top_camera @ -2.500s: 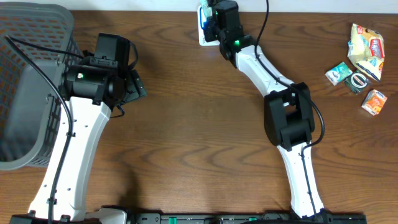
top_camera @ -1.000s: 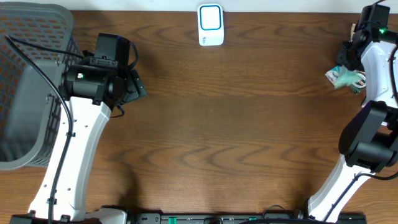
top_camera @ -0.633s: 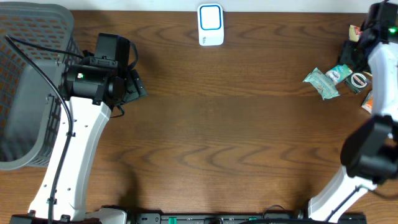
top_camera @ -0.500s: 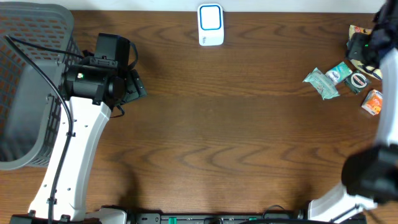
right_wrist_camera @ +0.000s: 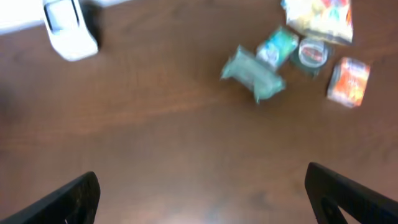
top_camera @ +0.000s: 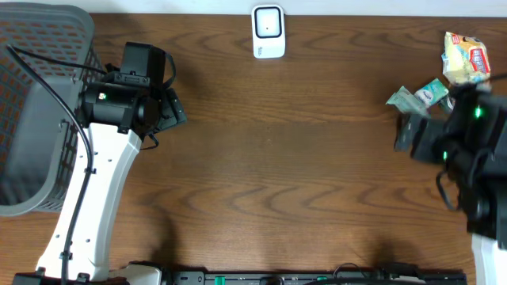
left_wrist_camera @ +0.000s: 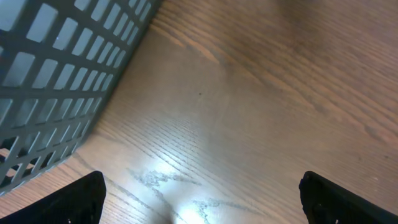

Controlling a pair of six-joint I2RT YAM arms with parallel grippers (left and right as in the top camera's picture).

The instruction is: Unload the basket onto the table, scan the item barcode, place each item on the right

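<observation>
- Overhead: the white barcode scanner point(top_camera: 268, 32) stood at the top centre of the wooden counter point(top_camera: 277, 174).
- A grey basket point(top_camera: 40, 103) filled the upper left corner, with the left arm point(top_camera: 119, 111) just beside it.
- The green pouch point(top_camera: 402, 98) lay on the counter at the upper right of the frame, next to a teal packet point(top_camera: 432, 91) and below a yellow snack bag point(top_camera: 464, 57).
- The right arm point(top_camera: 463, 142) was blurred at the right edge, just below the pouch, and its tool could not be made out here.
- Left wrist: the left tool point(left_wrist_camera: 202, 198) was open wide, with only bare counter between its two fingertips.
- The basket's lattice wall ran across the upper left corner.
- Right wrist: the right tool point(right_wrist_camera: 205, 196) also stood open with nothing between its fingertips, above the counter.
- The green pouch lay free in the upper middle right, apart from the fingertips and touching the teal packet.
- A round tin point(right_wrist_camera: 313, 53) and an orange box point(right_wrist_camera: 348, 81) lay to its right.
- The scanner sat in the upper left corner, well apart from the pouch.
</observation>
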